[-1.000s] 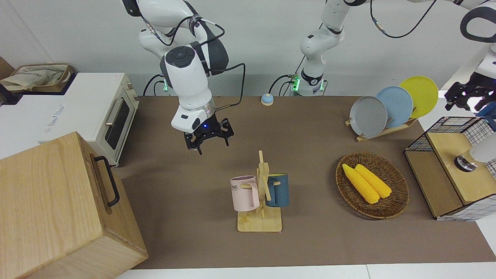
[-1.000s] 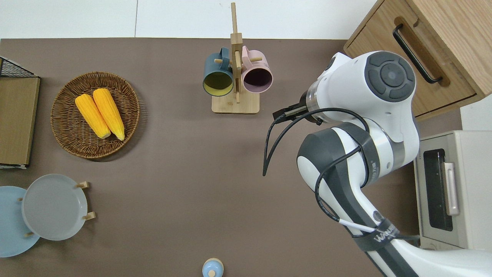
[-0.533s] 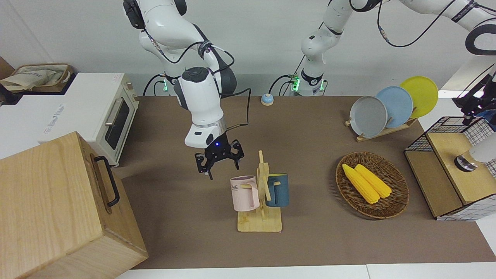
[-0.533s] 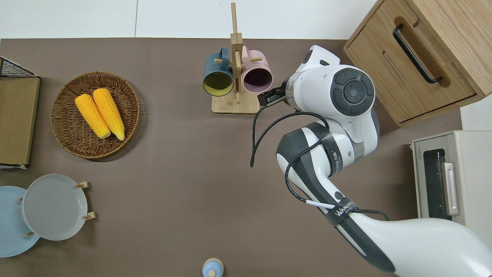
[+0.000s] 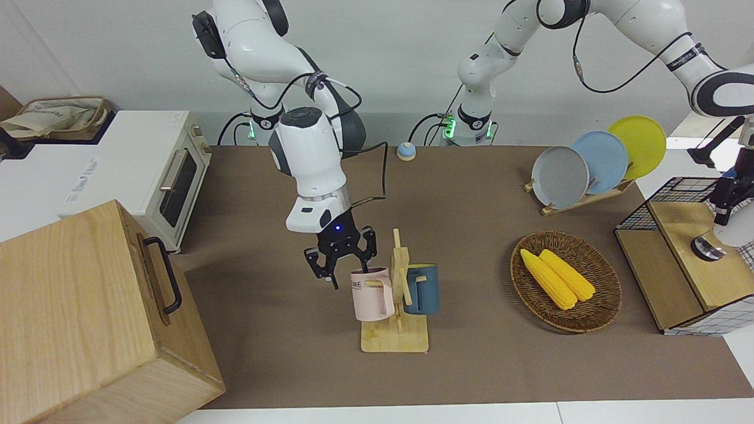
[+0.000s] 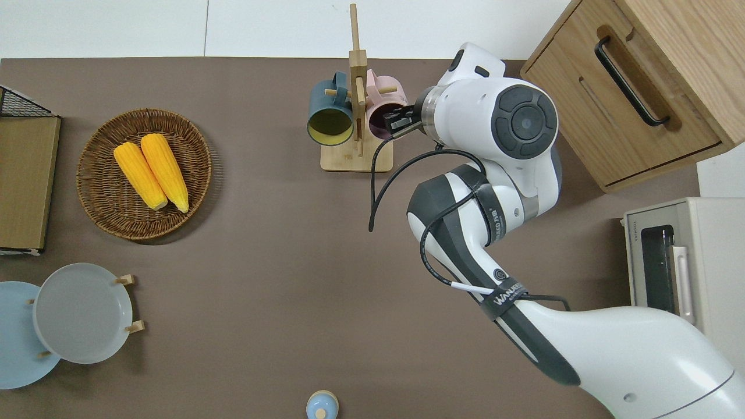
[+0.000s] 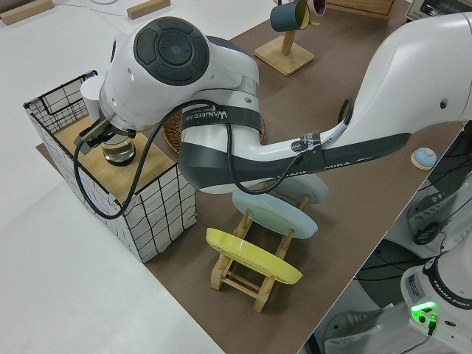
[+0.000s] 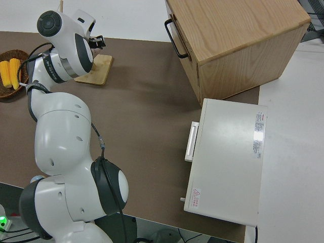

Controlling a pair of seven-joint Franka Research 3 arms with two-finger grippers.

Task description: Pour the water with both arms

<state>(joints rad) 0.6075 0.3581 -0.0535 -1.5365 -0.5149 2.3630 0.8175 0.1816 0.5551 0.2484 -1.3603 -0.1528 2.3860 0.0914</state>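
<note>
A wooden mug rack [image 5: 394, 338] stands mid-table with a pink mug [image 5: 371, 294] and a dark blue mug [image 5: 423, 288] hung on it. My right gripper [image 5: 340, 259] is open and sits right at the pink mug's rim, on the side toward the right arm's end of the table. In the overhead view the right gripper [image 6: 397, 119] covers part of the pink mug [image 6: 375, 99] beside the blue mug [image 6: 330, 113]. My left gripper [image 5: 727, 200] hangs over a wire basket [image 5: 683, 191] at the left arm's end, just above a small glass object [image 7: 118, 151] on its wooden shelf.
A wicker tray [image 5: 607, 300] with two corn cobs lies nearer the left arm's end. A plate rack [image 5: 589, 162] stands nearer the robots. A wooden box with a black handle [image 5: 88, 318] and a white toaster oven [image 5: 153, 171] are at the right arm's end. A small blue bell [image 5: 406, 151] is by the bases.
My right gripper has come down and across to the pink mug's rim. My left gripper has lowered over the wire basket.
</note>
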